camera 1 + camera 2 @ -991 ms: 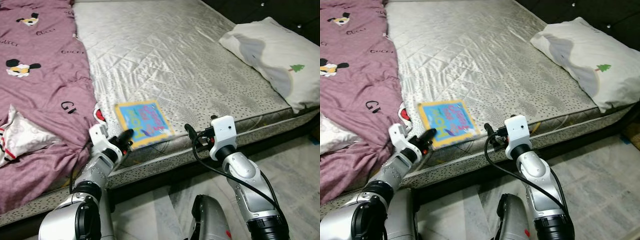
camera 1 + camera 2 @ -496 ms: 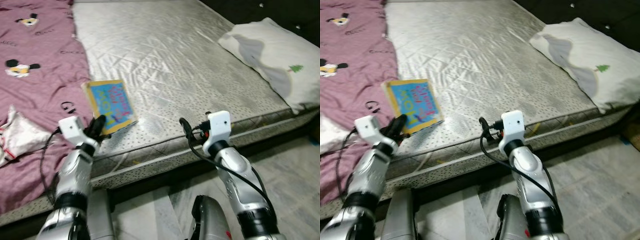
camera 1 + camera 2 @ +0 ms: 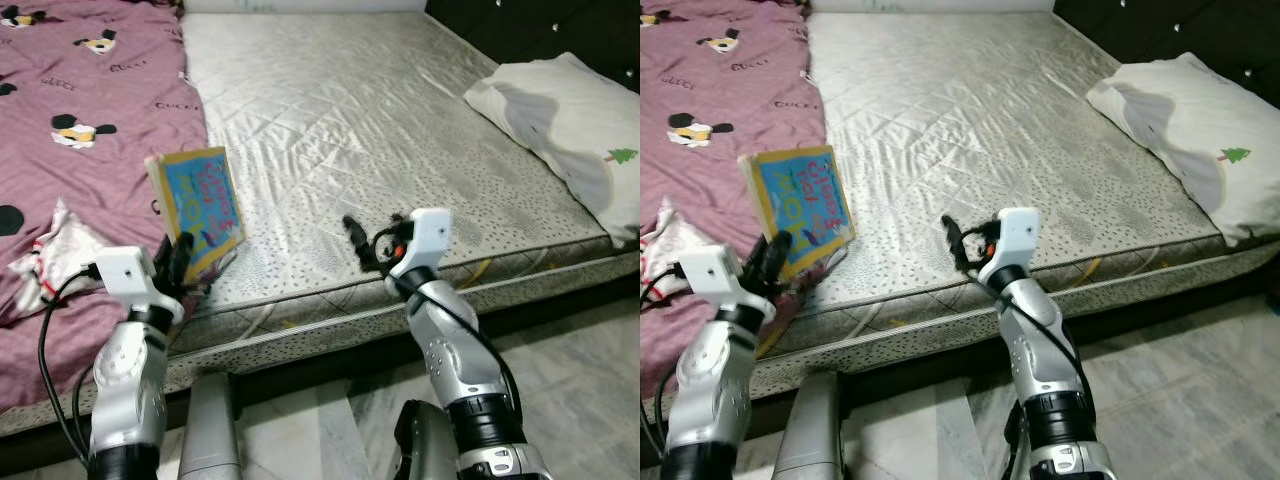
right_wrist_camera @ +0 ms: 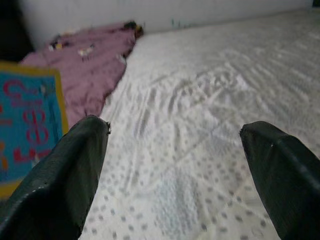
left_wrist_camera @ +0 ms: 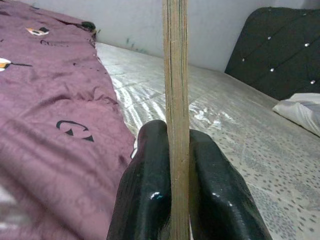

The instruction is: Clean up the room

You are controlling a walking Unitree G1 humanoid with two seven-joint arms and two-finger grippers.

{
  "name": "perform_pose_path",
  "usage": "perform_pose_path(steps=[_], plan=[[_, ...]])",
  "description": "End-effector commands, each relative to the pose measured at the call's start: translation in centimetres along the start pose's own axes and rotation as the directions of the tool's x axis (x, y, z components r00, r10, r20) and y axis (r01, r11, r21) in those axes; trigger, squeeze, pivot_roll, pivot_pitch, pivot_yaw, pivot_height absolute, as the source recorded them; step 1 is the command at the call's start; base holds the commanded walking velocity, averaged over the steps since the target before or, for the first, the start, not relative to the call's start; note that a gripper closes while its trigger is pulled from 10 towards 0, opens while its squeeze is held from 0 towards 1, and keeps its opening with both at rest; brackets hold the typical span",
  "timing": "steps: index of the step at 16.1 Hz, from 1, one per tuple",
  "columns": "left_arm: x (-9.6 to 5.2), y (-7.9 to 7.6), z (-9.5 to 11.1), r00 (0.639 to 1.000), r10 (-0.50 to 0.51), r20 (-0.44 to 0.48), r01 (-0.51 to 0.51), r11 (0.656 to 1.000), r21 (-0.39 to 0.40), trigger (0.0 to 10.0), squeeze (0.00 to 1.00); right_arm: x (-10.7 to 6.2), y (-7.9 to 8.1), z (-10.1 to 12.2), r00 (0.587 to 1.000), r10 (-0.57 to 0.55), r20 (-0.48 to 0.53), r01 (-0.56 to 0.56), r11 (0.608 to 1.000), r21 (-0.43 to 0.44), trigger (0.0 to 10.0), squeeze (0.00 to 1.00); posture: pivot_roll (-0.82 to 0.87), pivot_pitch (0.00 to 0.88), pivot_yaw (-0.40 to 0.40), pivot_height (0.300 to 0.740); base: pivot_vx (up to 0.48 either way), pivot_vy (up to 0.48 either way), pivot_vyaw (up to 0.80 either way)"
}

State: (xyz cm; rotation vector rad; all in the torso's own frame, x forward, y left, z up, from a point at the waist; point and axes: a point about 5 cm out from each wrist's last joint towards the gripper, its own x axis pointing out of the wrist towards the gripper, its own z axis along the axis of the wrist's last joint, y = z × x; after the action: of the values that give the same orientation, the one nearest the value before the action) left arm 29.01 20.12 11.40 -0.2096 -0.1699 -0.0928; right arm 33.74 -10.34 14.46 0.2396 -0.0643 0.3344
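Gripping: the book [image 3: 197, 208] is clamped by its lower edge between the two black fingers [image 5: 150, 190] of the left gripper [image 3: 178, 262], one on each side of the thin page edge, as seen end-on in the left wrist view.
Book: it's held up off the bed, tilted, with the blue cover and yellow border facing up and toward the mattress; it's carried right over the line where blanket meets bare mattress.
Right gripper: the right gripper [image 3: 362, 240] is held over the front edge of the mattress, fingers [image 4: 57, 185] spread wide apart with nothing between them; the book's cover is caught at the side of the right wrist view.
Mattress: a silvery quilted mattress [image 3: 360, 130] is seen bare across the middle and right of the bed.
Blanket: a purple blanket [image 3: 80, 120] with cartoon prints is bunched along the robot's left side of the bed.
Cloth: a crumpled white cloth [image 3: 55, 255] with red trim is lying on the blanket, just beside the left arm.
Pillow: a white pillow [image 3: 565, 125] with a small green tree print is sat at the far right edge of the mattress, well apart from both grippers.
Floor: pale tiles [image 3: 580, 390] are visible below the bed on the right.
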Motion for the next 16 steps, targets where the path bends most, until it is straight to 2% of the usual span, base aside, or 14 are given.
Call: perform_pose_path(steps=[1, 5, 10, 16], plan=[[0.4, -0.8, 1.0, 0.999, -0.027, 0.034, 0.027, 0.999, 0.021, 0.0, 0.00, 0.3, -0.2, 0.5, 1.000, -0.018, 0.024, 0.018, 1.000, 0.016, 10.0, 0.00, 0.12, 0.000, -0.055, 0.538, 0.000, 0.000, 0.00], [0.6, -1.7, 1.2, 0.999, -0.044, 0.028, 0.043, 0.999, 0.021, 0.0, 0.00, 0.8, -0.4, 0.7, 0.999, -0.027, 0.036, 0.026, 0.999, 0.020, 10.0, 0.00, 0.13, 0.000, -0.051, 0.581, 0.000, 0.000, 0.00], [0.5, -2.4, 1.1, 0.998, -0.070, 0.001, 0.070, 0.997, 0.019, 0.0, 0.00, 0.6, -1.0, 0.6, 0.997, -0.056, 0.047, 0.056, 0.998, 0.009, 10.0, 0.00, 0.12, 0.000, -0.052, 0.634, 0.000, 0.000, 0.00], [-0.1, -3.6, -0.2, 0.992, -0.109, -0.064, 0.108, 0.994, -0.020, 0.0, 0.00, 0.2, -1.0, 0.5, 0.996, -0.077, 0.046, 0.077, 0.997, 0.016, 10.0, 0.00, 0.09, 0.001, -0.037, 0.696, 0.000, 0.000, 0.00]])
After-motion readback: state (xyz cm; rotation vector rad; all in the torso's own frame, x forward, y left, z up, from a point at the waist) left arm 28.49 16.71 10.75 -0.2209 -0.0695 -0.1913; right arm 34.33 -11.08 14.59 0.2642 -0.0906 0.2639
